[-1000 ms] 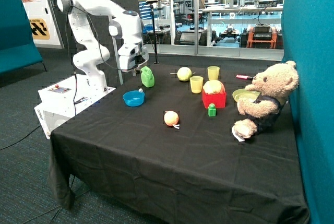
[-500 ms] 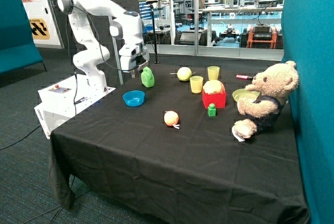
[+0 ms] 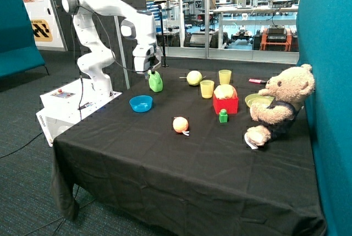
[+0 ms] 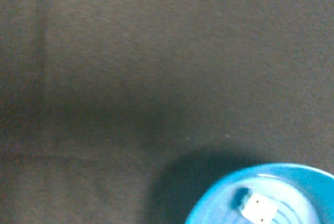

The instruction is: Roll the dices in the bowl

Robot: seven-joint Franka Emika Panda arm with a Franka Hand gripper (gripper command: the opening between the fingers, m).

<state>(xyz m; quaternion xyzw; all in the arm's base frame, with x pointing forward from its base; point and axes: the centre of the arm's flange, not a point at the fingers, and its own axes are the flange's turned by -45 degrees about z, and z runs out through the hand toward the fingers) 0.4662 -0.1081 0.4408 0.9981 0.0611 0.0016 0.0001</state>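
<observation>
The small bright-blue bowl [image 3: 141, 103] stands on the black tablecloth near the robot's base. In the wrist view the bowl [image 4: 292, 182] shows at the picture's edge with one small white dice [image 4: 258, 208] lying inside it. A second dice cannot be made out. My gripper [image 3: 149, 71] hangs above the table behind the bowl, close to the green cup-like object [image 3: 155, 81]. It is well above the cloth and apart from the bowl.
On the table are a green object, a yellow-green ball [image 3: 193, 77], two yellow cups [image 3: 207, 88], a red box [image 3: 226, 103] with fruit, a green block [image 3: 223, 116], an orange fruit [image 3: 180, 124], a yellow-green bowl [image 3: 256, 100] and a teddy bear [image 3: 279, 105].
The arm has lifted and swung from over the blue bowl toward the green object behind it. A small light speck seen at the bowl's rim one second ago no longer shows there.
</observation>
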